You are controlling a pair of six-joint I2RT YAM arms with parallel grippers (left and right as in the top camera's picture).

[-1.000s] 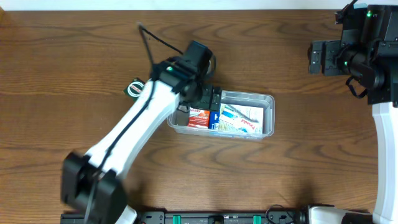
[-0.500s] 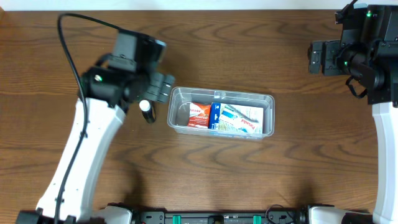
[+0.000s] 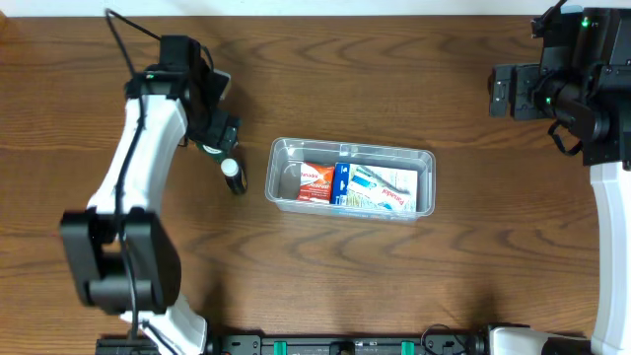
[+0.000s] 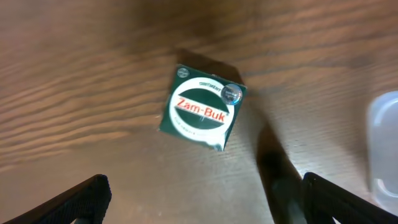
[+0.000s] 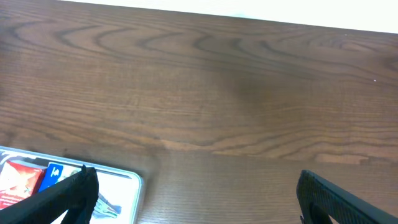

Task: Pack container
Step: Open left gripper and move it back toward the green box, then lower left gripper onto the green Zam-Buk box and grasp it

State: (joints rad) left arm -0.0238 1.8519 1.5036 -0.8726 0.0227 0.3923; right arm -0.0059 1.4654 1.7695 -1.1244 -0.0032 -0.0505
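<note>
Presently the left gripper (image 4: 205, 183) hangs over the green Zam-Buk box (image 4: 200, 107), its fingers spread wide and holding nothing. The box lies flat on the table (image 3: 394, 276), skewed to the jaws and a little to the far side of the gap between them.

Risk one: on so low a box, the closing fingers may skid off its edges or shove it along the wood. Risk two: the small bottle (image 3: 233, 176) lies just to the right and near side of the box, where a descending finger could knock it.

The container (image 3: 394, 149) sits mid-table, well right of these fingers, with several packets (image 3: 355, 184) inside. The right gripper (image 5: 198, 180) is likewise spread wide and empty at far right, with the container well apart to its near left.
</note>
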